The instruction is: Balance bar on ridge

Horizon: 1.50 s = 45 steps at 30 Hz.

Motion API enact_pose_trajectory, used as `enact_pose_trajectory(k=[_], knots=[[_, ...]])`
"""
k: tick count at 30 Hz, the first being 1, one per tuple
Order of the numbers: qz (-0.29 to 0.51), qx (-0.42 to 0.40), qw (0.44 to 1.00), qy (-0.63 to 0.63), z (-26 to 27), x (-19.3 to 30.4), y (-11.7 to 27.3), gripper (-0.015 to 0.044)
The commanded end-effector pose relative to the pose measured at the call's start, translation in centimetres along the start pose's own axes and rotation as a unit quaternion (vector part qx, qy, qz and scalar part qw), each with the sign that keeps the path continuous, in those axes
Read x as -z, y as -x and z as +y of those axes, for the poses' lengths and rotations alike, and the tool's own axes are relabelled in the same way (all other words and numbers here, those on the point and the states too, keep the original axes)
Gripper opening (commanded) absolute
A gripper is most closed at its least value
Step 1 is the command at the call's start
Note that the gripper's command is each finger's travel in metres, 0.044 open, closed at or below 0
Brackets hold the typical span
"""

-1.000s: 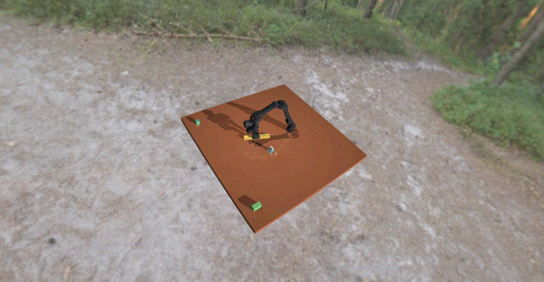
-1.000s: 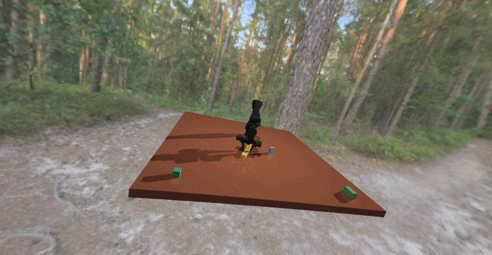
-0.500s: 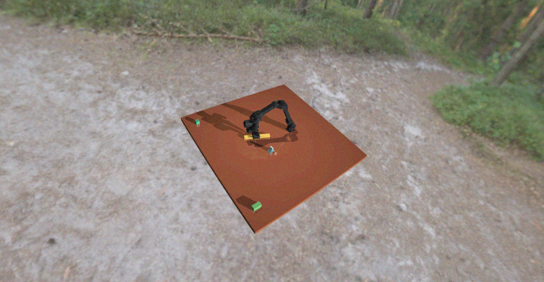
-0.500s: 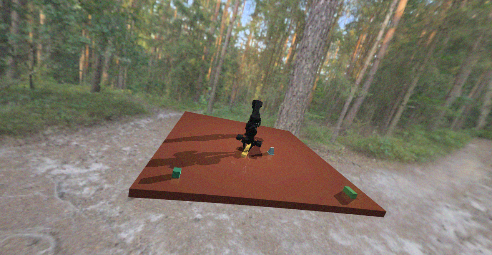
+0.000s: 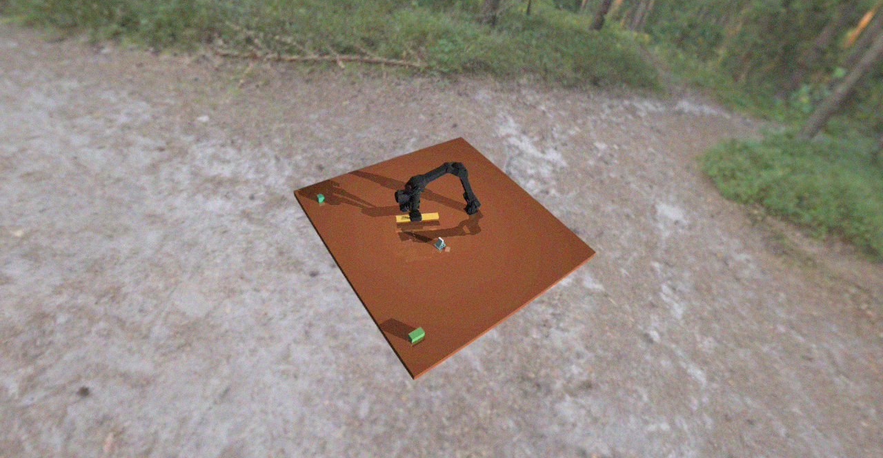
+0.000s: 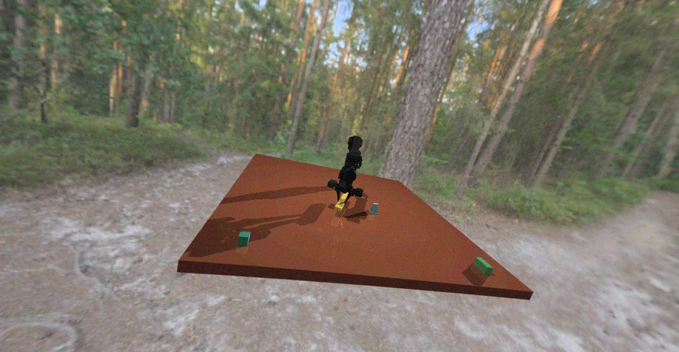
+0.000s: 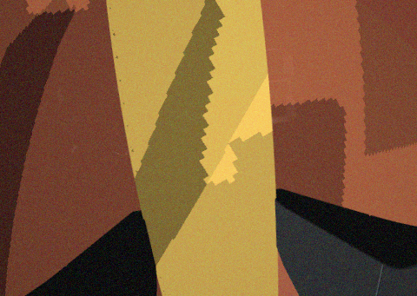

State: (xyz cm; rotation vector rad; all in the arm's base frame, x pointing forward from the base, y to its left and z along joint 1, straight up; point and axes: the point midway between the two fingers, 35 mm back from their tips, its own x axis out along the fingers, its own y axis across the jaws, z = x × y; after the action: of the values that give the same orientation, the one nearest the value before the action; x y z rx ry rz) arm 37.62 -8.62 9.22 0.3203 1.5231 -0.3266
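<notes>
The yellow bar (image 5: 427,216) (image 6: 340,204) (image 7: 197,105) is near the middle of the brown table (image 5: 494,263) (image 6: 294,255). My gripper (image 5: 414,214) (image 6: 342,197) (image 7: 208,216) comes down from above and is shut on the bar, with one dark finger against each long side in the wrist view. The bar seems to hang a little above the table, with its shadow just beneath. The ridge (image 5: 439,243) (image 6: 374,208), a small grey-blue wedge, stands on the table a short way from the bar, toward the front right in the top view. It does not touch the bar.
A green block (image 5: 320,197) (image 6: 243,238) sits near one table corner. Another green block (image 5: 416,334) (image 6: 483,265) sits near the front edge. The arm's base (image 5: 472,207) stands behind the bar. Gravel and forest surround the table.
</notes>
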Motion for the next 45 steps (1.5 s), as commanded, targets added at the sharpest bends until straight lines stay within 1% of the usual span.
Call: enact_pose_trajectory(k=[1, 18, 22, 45], knots=[[-0.008, -0.003, 1.0, 0.001, 0.1, -0.2, 1.5, 0.0], [-0.008, -0.003, 1.0, 0.002, 0.0, 0.3, 6.0, 0.0], [-0.008, -0.003, 1.0, 0.003, 0.1, 0.3, 6.3, 0.0], [-0.007, -0.007, 0.992, 0.125, 8.4, 3.3, 6.5, 0.0]])
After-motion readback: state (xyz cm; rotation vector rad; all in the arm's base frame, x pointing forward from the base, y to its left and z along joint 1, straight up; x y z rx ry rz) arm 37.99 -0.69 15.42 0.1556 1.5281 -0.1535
